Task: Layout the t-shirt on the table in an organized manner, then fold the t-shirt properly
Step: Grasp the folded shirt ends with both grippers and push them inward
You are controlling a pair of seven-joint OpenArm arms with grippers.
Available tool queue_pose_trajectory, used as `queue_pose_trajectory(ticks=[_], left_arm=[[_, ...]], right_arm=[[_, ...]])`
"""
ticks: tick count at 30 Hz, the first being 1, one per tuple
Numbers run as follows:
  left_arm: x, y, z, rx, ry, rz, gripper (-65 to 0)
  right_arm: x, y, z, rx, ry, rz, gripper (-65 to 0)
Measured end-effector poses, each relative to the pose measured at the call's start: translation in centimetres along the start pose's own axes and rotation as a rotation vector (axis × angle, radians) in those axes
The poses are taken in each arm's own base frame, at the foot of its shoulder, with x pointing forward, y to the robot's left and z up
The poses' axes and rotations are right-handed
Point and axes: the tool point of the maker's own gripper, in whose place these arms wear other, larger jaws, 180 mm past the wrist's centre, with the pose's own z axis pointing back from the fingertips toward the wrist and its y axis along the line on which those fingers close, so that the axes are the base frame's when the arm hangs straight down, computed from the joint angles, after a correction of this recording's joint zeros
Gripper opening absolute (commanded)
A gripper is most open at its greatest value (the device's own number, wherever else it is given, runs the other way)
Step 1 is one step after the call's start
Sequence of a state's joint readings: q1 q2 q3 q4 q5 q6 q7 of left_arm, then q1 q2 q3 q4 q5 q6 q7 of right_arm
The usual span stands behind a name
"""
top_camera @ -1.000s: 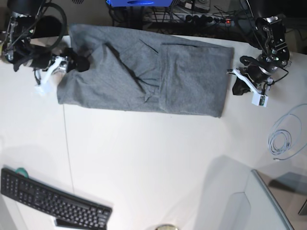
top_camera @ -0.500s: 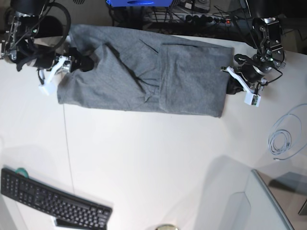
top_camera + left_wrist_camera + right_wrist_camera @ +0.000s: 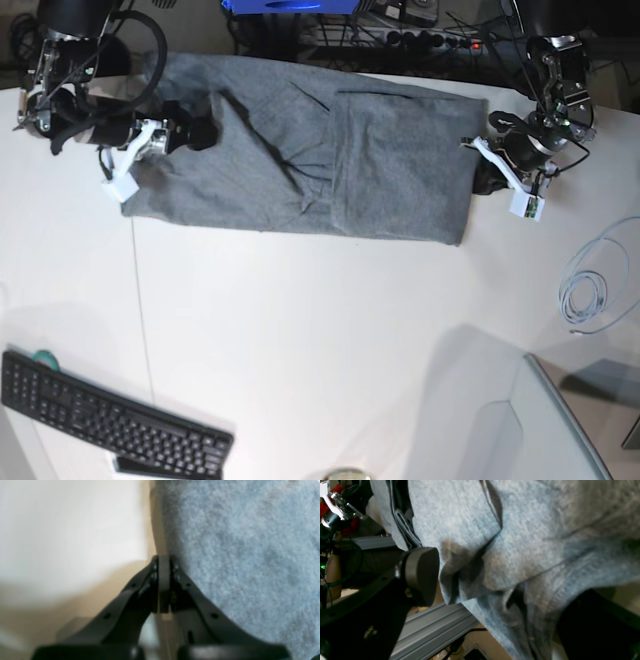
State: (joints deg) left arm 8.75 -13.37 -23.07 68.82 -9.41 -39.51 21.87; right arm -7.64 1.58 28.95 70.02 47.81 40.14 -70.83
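Note:
The heather-grey t-shirt lies as a long folded band across the far part of the white table. My right gripper is over the shirt's left end. In the right wrist view this gripper stands open, with bunched t-shirt fabric between one grey pad and the dark far finger. My left gripper is at the shirt's right edge. In the left wrist view this gripper is shut, its tips touching the t-shirt border, with no cloth seen between them.
A black keyboard lies at the front left. A coiled pale cable sits at the right. A grey panel fills the front right corner. Cables and a power strip run behind the table's far edge.
The right gripper has slid rightward onto the shirt's left end. The left gripper moved left up to the shirt's right edge and has stayed there, shut.

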Motion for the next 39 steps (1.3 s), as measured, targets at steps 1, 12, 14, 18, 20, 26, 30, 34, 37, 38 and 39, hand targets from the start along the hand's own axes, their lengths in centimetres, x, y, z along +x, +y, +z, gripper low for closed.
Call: queue_pose_trajectory(ticks=[1,12,14,18,20,26,30,34,37,38,39], left_arm=[[0.0,0.0,0.0,0.0,0.0,0.0,-65.0],[0.0,-0.1,0.0,-0.001,0.002,0.0,-65.0],[0.0,-0.1,0.0,-0.001,0.002,0.001,-65.0],[0.0,-0.1,0.0,-0.002,0.002,0.001,-65.0],[-0.1,-0.3,-0.1,-0.004,0.002,0.003,-65.0],[-0.1,-0.5,-0.2,-0.009,0.003,0.005,-65.0],[-0.3,-1.1,-0.5,-0.027,0.016,-0.014,-65.0],[-1.0,-3.8,-1.3,-0.093,0.032,-0.035,-65.0],[-1.0,-4.8,-1.6,-0.121,0.028,-0.039,-65.0],[-1.0,-5.1,-1.8,-0.122,0.025,-0.037,-65.0],[-0.8,-5.2,-1.9,-0.123,0.021,-0.035,-65.0]], right_arm=[[0.0,0.0,0.0,0.001,0.002,0.001,-15.3],[0.3,0.5,-0.5,0.004,0.03,0.016,-15.5],[0.3,0.6,-0.5,0.005,0.03,0.017,-15.5],[0.5,1.1,-1.0,0.01,0.051,0.045,-18.0],[0.4,1.4,-1.5,0.009,0.066,0.058,-24.5],[0.3,1.2,-1.5,-0.002,0.087,0.064,-31.5],[1.8,1.1,-1.2,-0.012,0.057,0.083,-33.2],[3.0,0.2,-0.7,-0.025,0.053,0.082,-52.4],[3.6,-1.0,-0.6,-0.024,0.065,0.048,-65.0],[3.6,-1.3,-0.6,-0.024,0.074,0.037,-65.0],[3.6,-1.5,-0.6,-0.023,0.08,0.029,-64.5]])
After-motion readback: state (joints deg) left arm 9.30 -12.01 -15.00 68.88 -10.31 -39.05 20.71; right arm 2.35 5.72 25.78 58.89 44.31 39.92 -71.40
